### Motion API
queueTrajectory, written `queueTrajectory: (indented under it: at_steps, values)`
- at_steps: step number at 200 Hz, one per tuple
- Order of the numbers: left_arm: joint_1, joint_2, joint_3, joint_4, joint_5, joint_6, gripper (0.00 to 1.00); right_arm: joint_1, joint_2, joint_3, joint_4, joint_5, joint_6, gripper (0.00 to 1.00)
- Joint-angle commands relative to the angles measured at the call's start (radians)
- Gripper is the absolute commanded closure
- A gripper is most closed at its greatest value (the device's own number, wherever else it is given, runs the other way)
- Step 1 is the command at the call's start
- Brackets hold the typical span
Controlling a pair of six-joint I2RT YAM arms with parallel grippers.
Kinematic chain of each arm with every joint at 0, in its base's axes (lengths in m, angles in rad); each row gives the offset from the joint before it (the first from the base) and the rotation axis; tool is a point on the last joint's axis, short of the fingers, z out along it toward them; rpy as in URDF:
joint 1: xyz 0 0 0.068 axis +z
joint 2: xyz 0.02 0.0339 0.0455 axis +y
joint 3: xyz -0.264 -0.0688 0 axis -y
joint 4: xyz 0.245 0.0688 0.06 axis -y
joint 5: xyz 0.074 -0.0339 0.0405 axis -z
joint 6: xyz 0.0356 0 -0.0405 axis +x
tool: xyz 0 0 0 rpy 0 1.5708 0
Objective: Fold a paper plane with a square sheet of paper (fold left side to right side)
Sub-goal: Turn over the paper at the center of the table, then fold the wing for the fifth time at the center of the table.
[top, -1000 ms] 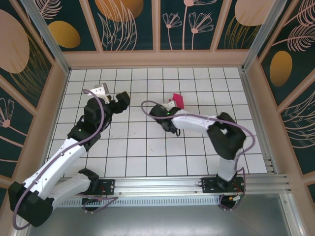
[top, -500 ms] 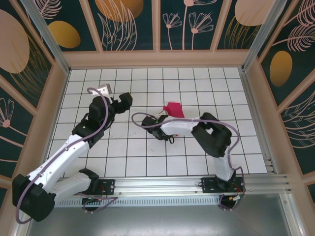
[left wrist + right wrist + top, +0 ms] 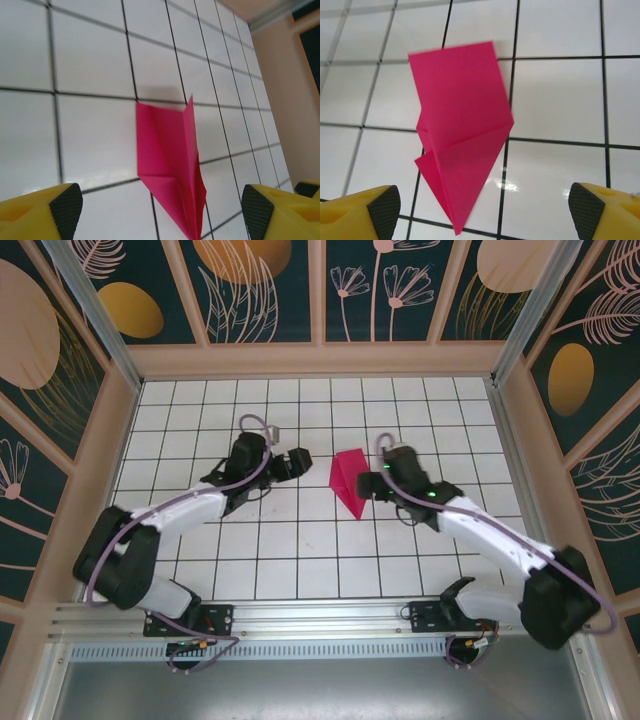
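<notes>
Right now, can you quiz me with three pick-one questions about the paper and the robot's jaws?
1. Where is the paper?
A) lying on the table
B) pinched in the left jaws
C) stuck on the back wall

2. What colour is the paper?
A) yellow
B) green
C) pink

3. How are the right jaws?
A) shut on the paper
B) open, holding nothing
C) shut, empty

Answers:
1 A: the top view shows it on the tiles, between the left jaws and the right jaws.
2 C: it looks bright pink in every view.
3 B: the right wrist view shows them wide apart, with the paper lying ahead of them.
</notes>
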Motion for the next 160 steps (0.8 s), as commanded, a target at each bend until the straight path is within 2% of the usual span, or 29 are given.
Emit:
queueTrajectory:
  at_steps: [1, 23, 41, 68, 105, 122, 160]
  values:
    - [-0.037, 0.098, 0.068, 0.147, 0.132, -0.063, 0.15, -0.151, -0.105, -0.131, 0.229, -0.338, 0.057, 0.07]
    - [-0.066, 0.215, 0.13, 0.162, 0.155, -0.075, 0.16, -0.338, -0.144, -0.236, 0.332, -0.553, 0.126, 0.07]
    - [-0.085, 0.293, 0.187, 0.166, 0.169, -0.08, 0.17, -0.427, -0.146, -0.295, 0.383, -0.651, 0.145, 0.07]
    - [-0.1, 0.401, 0.276, 0.136, 0.174, -0.077, 0.2, -0.487, -0.145, -0.351, 0.415, -0.701, 0.147, 0.07]
    - [-0.103, 0.515, 0.358, 0.111, 0.183, -0.079, 0.28, -0.499, -0.145, -0.372, 0.414, -0.719, 0.13, 0.08]
    - [-0.105, 0.547, 0.37, 0.127, 0.198, -0.082, 0.36, -0.5, -0.141, -0.372, 0.405, -0.714, 0.117, 0.08]
    - [-0.103, 0.56, 0.319, 0.228, 0.252, -0.08, 0.67, -0.501, -0.08, -0.365, 0.412, -0.734, 0.101, 0.17]
